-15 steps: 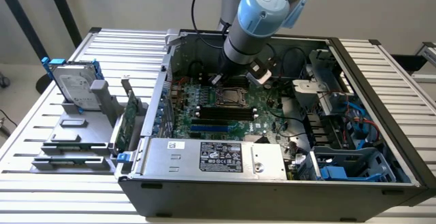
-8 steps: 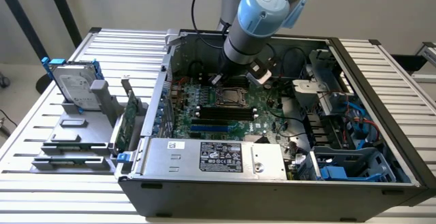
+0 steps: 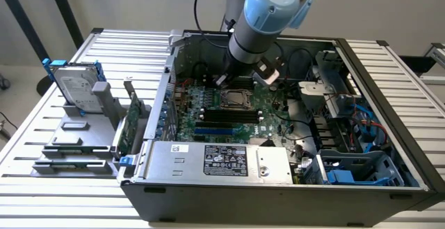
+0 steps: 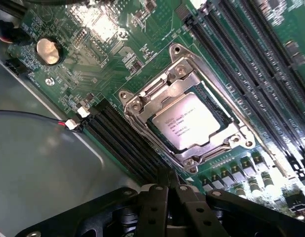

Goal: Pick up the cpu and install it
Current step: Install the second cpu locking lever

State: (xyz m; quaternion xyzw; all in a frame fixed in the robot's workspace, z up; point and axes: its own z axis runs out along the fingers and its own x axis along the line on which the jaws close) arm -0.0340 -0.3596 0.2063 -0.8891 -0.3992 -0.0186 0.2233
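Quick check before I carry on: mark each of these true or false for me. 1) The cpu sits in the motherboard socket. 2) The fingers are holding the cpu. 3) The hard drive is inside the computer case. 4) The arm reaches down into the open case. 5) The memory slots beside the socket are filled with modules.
1) True. The cpu lies flat inside the metal socket frame on the motherboard.
2) False. The fingers are shut, off to one side of the cpu, with nothing between them.
3) False. The hard drive stands in a grey rack outside the computer case, on the exterior view's left.
4) True. The arm comes down over the motherboard.
5) False. The memory slots look empty.
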